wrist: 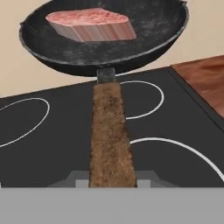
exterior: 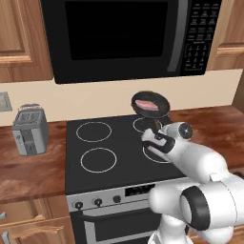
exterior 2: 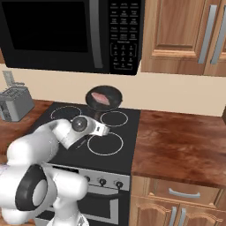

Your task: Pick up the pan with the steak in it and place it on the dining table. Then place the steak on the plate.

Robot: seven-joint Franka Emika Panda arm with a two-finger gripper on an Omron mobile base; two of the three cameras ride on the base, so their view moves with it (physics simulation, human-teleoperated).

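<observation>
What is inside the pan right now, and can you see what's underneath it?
The steak lies inside the pan, held by its handle in the claw. Below it is the black stovetop with its burner rings; the patch directly beneath the pan is hidden.

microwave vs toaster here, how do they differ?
The microwave is black and mounted high on the wall above the stove; the toaster is grey and stands on the wooden counter left of the stove. The microwave is much larger, wider than the toaster by far. The microwave has a keypad on its right side; the toaster has slots on top. Both are boxy appliances.
</observation>
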